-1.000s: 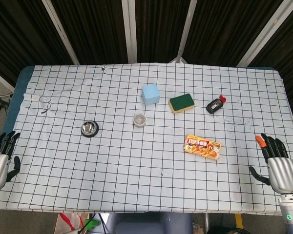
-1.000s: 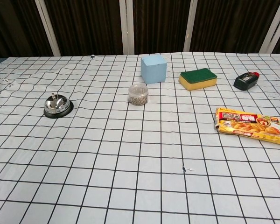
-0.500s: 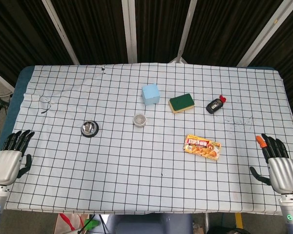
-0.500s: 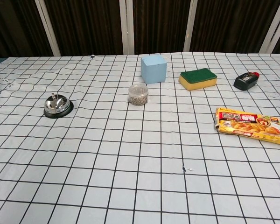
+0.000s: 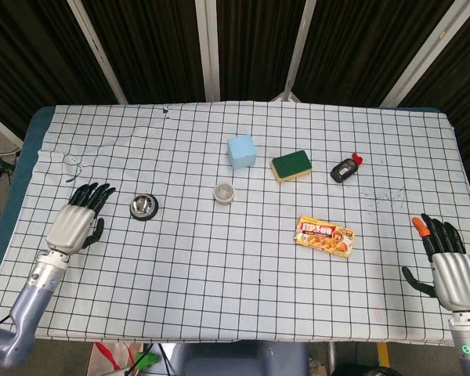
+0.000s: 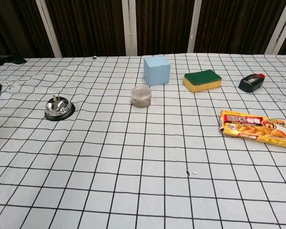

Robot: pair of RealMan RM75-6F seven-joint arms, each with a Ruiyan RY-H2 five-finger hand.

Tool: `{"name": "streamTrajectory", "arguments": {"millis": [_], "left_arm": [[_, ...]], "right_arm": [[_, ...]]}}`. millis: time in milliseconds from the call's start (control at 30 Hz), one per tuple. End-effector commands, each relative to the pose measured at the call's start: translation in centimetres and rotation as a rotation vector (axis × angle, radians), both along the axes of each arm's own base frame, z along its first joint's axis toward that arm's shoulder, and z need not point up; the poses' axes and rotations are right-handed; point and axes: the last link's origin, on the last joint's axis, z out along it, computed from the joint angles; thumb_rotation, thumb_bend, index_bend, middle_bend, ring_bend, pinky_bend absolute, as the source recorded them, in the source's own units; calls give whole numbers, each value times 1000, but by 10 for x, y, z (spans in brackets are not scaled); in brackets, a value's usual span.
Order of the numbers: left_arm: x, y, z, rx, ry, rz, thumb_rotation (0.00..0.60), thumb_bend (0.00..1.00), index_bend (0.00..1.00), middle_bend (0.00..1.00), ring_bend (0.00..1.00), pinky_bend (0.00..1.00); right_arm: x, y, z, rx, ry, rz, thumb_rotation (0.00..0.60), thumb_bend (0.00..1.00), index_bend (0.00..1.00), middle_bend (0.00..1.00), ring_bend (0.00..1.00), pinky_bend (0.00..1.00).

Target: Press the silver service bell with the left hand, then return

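Checked cloth over the tabletop (image 5: 219, 298), dark slatted wall behind. Left hand (image 5: 77, 222) now well in over the cloth, having come from off the left edge a second ago to just left of the silver service bell (image 5: 143, 206); fingers apart and stretched toward it, holding nothing, not touching it. Only dark fingertips of that hand at the left border of the chest view. Bell unmoved, left of centre, upright on its black base. Right hand (image 5: 448, 262) unchanged at the near right corner, fingers spread, empty. Everything else as before: small clear jar (image 5: 224, 192) right of the bell, blue cube (image 5: 242, 151), green-and-yellow sponge (image 5: 291, 165), black bottle with red cap (image 5: 346, 168) along the far side, orange food box (image 5: 325, 236) nearer.
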Motion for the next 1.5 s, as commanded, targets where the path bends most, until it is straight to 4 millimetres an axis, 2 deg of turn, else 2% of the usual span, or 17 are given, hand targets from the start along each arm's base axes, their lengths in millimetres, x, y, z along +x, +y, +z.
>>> {"name": "streamTrajectory", "arguments": {"millis": [33,467,833,1100,1233,1300,1400,1500], "left_arm": [[14,18,-20,-4,-27,-21,600,874,48,43,0,0],[26,40,-78,-97,26,-7,600,875,48,43,0,0],[20,50,-108,-131,87,34,600,875,48,42,0,0],[16,51,-118,-148,128,37,600,875,48,42,0,0],[15,50,-118,-154,152,29,600,875,46,29,0,0],[19,51,-111,-128,142,11,600,875,44,28,0,0],[36,49,-86,-28,71,-45,600,874,38,30,0,0],[50,35,-51,65,4,-101,600,871,36,30,0,0]], "right_arm": [[0,0,0,1,-1,0,600,304,77,4,35,0],[-2,1,6,-18,-18,-2,600,304,77,4,35,0],[-3,2,9,-25,-29,3,600,305,77,4,35,0],[-2,2,11,-29,-36,8,600,304,77,4,35,0],[-2,3,11,-30,-37,9,600,305,77,4,35,0],[-2,3,12,-30,-38,11,600,304,77,4,35,0],[-2,3,11,-28,-37,13,600,304,77,4,35,0],[-1,3,10,-25,-36,16,600,305,77,4,35,0]]}}
